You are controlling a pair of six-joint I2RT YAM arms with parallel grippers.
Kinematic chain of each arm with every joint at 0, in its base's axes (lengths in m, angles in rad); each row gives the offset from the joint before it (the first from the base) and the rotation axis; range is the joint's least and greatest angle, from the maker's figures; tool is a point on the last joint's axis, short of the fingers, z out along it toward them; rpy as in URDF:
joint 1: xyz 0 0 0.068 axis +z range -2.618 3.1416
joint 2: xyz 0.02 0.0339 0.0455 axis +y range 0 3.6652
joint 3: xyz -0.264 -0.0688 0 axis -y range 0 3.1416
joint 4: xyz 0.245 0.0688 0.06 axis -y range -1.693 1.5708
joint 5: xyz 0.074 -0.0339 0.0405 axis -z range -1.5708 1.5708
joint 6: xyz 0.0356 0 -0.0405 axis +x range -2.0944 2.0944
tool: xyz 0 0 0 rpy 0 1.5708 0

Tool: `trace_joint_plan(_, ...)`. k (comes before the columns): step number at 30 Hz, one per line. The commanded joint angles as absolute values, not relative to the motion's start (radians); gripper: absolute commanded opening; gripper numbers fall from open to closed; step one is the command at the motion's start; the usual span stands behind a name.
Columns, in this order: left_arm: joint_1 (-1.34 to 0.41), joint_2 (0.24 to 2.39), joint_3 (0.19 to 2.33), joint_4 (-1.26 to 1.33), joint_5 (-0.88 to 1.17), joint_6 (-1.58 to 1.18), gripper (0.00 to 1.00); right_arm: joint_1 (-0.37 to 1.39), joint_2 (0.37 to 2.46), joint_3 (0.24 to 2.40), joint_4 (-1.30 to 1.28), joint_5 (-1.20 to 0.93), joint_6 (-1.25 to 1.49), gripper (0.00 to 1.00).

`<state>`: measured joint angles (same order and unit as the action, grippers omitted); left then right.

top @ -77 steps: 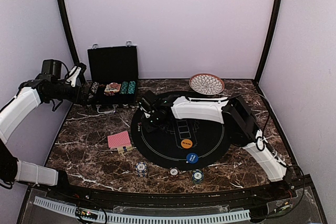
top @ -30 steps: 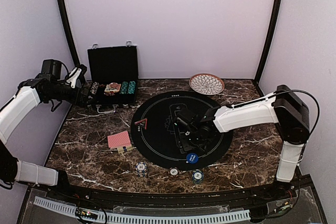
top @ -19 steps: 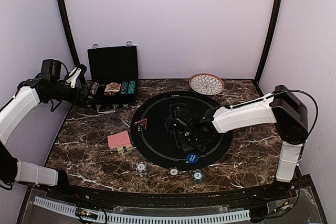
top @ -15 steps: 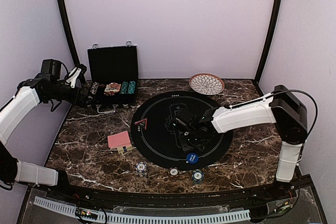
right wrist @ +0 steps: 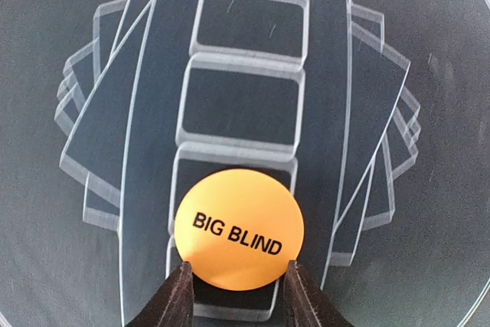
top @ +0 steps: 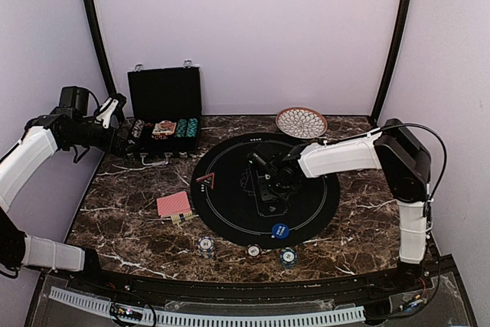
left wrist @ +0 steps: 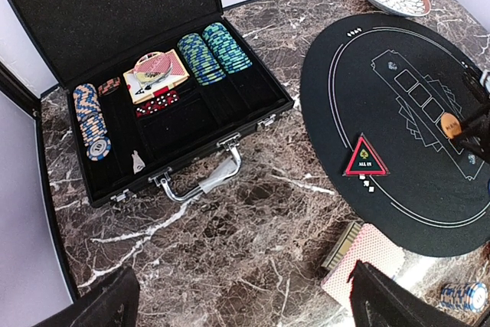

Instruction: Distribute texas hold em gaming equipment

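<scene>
My right gripper [right wrist: 237,272] is shut on the orange BIG BLIND button [right wrist: 238,238] and holds it by its edges above the printed card outlines of the round black mat [top: 306,204]. From above, this gripper [top: 268,181] is near the mat's middle. The red-triangle ALL IN marker [top: 205,181] lies on the mat's left edge and also shows in the left wrist view [left wrist: 365,160]. The blue button [top: 280,230] lies at the mat's near edge. A red-backed card deck [top: 174,204] lies left of the mat. My left gripper [left wrist: 249,304] is open and empty, high above the marble.
The open black case [left wrist: 153,89] with chip rows, cards and dice stands at the back left. A patterned plate [top: 301,122] sits behind the mat. Three chip stacks [top: 205,246], [top: 253,250], [top: 288,257] stand along the near edge.
My right gripper left the red-triangle marker at the mat's left, went to the orange button, shut on it, and has carried it back toward the mat's middle. The left arm has not moved.
</scene>
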<state>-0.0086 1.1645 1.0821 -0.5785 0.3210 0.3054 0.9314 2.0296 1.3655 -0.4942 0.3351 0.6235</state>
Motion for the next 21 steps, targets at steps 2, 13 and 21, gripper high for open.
trace_joint_plan(2, -0.003, 1.134, 1.115, -0.604, 0.332, 0.325, 0.99, 0.867, 2.127, 1.468, -0.495, 0.366, 0.57, 0.37)
trace_joint_plan(13, -0.003, 1.137, 1.133, -0.641, 0.354, 0.343, 0.99, 0.743, 2.337, 1.795, -0.537, 0.367, 0.464, 0.34)
trace_joint_plan(21, -0.003, 1.131, 1.124, -0.651, 0.35, 0.357, 0.99, 0.671, 2.473, 2.023, -0.57, 0.321, 0.401, 0.33)
